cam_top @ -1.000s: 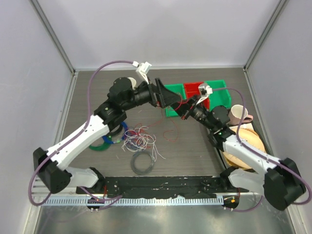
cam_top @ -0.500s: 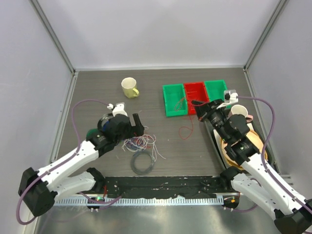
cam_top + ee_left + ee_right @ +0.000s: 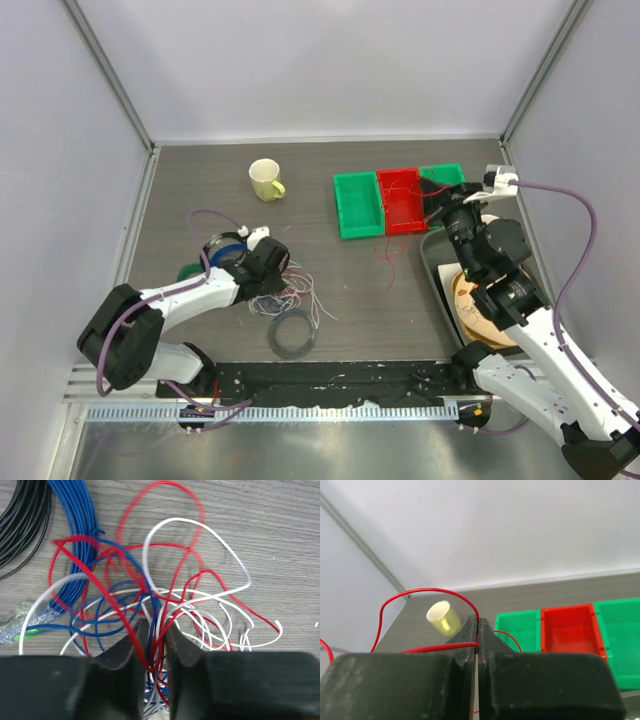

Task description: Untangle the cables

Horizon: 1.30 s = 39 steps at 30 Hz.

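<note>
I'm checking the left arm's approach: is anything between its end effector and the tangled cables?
Nothing visible does. The left end effector sits right in the cables, strands lying between its parted fingers; the blue ring and black coil lie off to one side.

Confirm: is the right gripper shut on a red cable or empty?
Shut on it: right gripper closed tight, red cable pinched at its tips.

Thin white, red and blue cables point(image 3: 288, 290) lie in a loose flat tangle, while one red cable point(image 3: 427, 589) arches raised, apart from them.
</note>
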{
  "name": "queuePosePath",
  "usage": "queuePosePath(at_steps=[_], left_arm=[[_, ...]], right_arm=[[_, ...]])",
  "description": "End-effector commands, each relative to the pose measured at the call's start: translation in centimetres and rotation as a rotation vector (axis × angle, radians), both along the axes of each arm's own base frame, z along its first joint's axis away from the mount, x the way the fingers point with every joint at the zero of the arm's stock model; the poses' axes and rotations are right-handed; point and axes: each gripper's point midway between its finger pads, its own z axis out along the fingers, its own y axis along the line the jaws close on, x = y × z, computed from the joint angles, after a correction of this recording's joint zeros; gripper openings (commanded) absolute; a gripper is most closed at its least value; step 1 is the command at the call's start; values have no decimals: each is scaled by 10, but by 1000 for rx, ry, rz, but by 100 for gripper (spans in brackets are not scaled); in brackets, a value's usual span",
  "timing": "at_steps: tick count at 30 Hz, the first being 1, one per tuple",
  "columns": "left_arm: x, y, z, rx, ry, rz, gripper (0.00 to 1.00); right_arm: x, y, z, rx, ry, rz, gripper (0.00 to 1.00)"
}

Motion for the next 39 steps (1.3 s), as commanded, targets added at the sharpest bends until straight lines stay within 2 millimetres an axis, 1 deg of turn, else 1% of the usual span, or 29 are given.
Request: queuePosePath(at_steps=[1, 2, 3, 4, 5, 6, 7, 8, 11, 12, 14, 15, 16, 17, 18, 19, 20, 21, 22, 23, 24, 26, 28, 29, 32, 33, 35, 36, 39], left_arm=[[15, -4, 10, -15, -45, 21, 12], [15, -3, 12, -14, -53, 23, 0], [14, -1, 13, -10, -54, 19, 0], [14, -1, 15, -12, -61, 15, 0], [13, 0, 16, -15, -66, 14, 0], [13, 0, 21, -25, -81, 12, 0], [12, 1, 24, -30, -93, 8, 0], [12, 1, 27, -37, -99, 7, 0], [12, -4, 43, -79, -139, -17, 0], [12, -7, 52, -105, -159, -28, 0], [12, -10, 62, -130, -186, -50, 0], [13, -11, 68, -143, -198, -54, 0], [12, -14, 78, -171, -222, -67, 0], [12, -14, 83, -179, -236, -78, 0], [12, -16, 89, -195, -252, -87, 0], [11, -20, 103, -231, -284, -101, 0], [11, -21, 109, -242, -300, -113, 0], [12, -23, 117, -261, -325, -121, 0], [11, -24, 129, -284, -356, -128, 0], [11, -24, 135, -296, -375, -132, 0], [12, -23, 139, -297, -391, -137, 0], [12, -21, 150, -302, -425, -131, 0], [12, -19, 152, -293, -434, -136, 0], [12, -18, 154, -293, -440, -138, 0], [12, -22, 155, -300, -452, -162, 0], [13, -25, 154, -306, -453, -170, 0], [15, -27, 154, -310, -456, -177, 0], [15, -29, 153, -310, -451, -183, 1], [17, -30, 151, -305, -447, -185, 0]], right_arm=[[15, -36, 45, -15, -70, -225, 1], [20, -39, 50, -31, -78, -255, 1], [31, -39, 45, -90, -61, -286, 1], [35, -47, 58, -94, -75, -340, 1], [40, -51, 62, -112, -75, -373, 1], [54, -49, 56, -178, -52, -396, 1], [57, -52, 71, -175, -69, -418, 1], [65, -53, 72, -190, -65, -430, 1], [87, -56, 81, -232, -65, -456, 1], [91, -64, 92, -228, -79, -479, 1], [106, -63, 89, -248, -69, -477, 1], [112, -72, 95, -243, -77, -495, 1], [117, -73, 95, -245, -77, -495, 1], [128, -73, 88, -252, -60, -496, 1], [132, -75, 93, -247, -66, -496, 1], [138, -83, 91, -250, -61, -512, 1], [148, -84, 84, -245, -45, -511, 1], [153, -83, 85, -239, -49, -490, 1], [159, -91, 81, -235, -46, -497, 1], [163, -93, 79, -225, -46, -492, 1], [170, -93, 70, -216, -34, -482, 1], [175, -99, 68, -206, -48, -481, 1], [182, -105, 58, -204, -34, -492, 1], [184, -113, 55, -200, -25, -510, 1], [194, -123, 41, -182, 6, -509, 1], [198, -134, 36, -179, 16, -521, 1], [207, -135, 23, -157, 42, -485, 1], [211, -143, 17, -147, 57, -488, 1], [220, -135, -1, -114, 85, -413, 1]])
